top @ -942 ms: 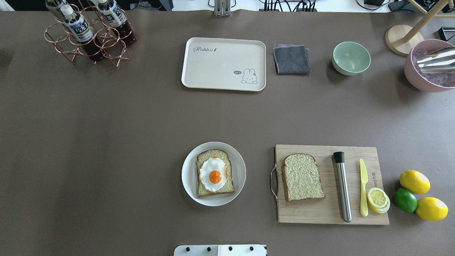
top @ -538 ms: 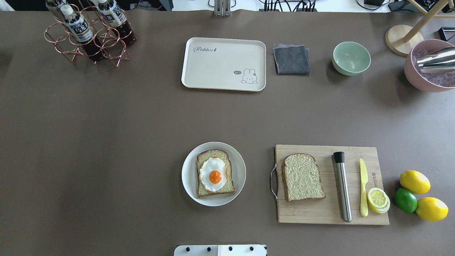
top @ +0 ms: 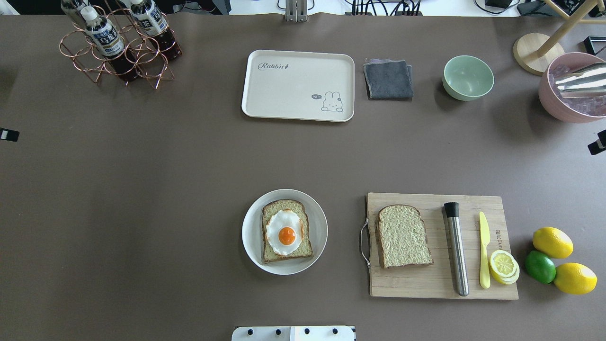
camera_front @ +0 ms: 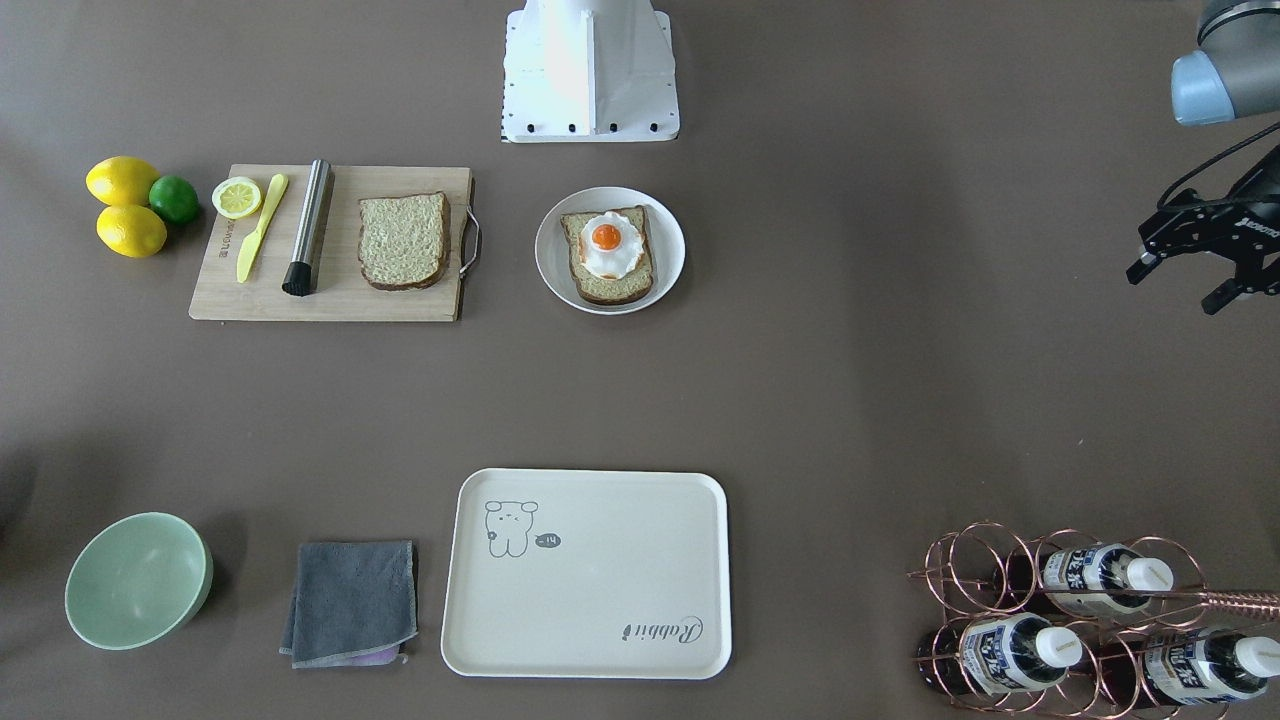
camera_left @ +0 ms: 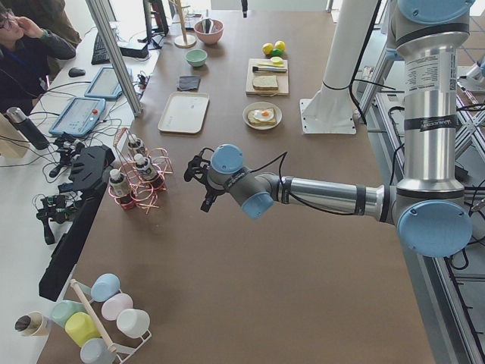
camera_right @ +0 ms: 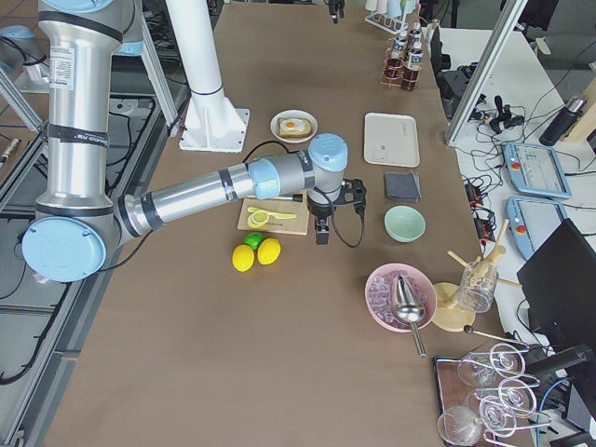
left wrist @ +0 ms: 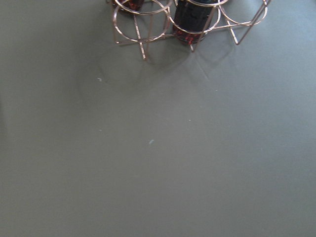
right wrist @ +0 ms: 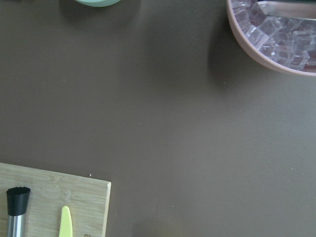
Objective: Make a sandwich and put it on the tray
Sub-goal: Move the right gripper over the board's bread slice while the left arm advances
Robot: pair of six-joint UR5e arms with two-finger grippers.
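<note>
L gripper (camera_front: 1173, 293) was seen in the front view w/ fingers spread, nothing held or touched, above bare table (camera_front: 900, 400) near the rack (camera_front: 1090, 600). R gripper (camera_right: 337, 222) was seen in the right-side view betw. board (top: 442, 282) & green bowl (top: 467, 77); it was spread open. In the overhead view only a dark sliver of each was caught, at the L & R edges. 1st slice (top: 303, 248) w/ egg (top: 285, 233) was laid on the plate (top: 251, 232) near the robot base; 2nd slice (top: 404, 235) was laid apart on the board, beside a muddler (top: 457, 251) & knife (top: 483, 251). Tray (top: 298, 85) was set well apart at the far side, betw. rack & grey cloth (top: 388, 79). By the L wrist cam only table & rack feet were shown; by the R wrist cam, a board corner, muddler tip, knife tip & pink ice bowl (right wrist: 256, 52).
</note>
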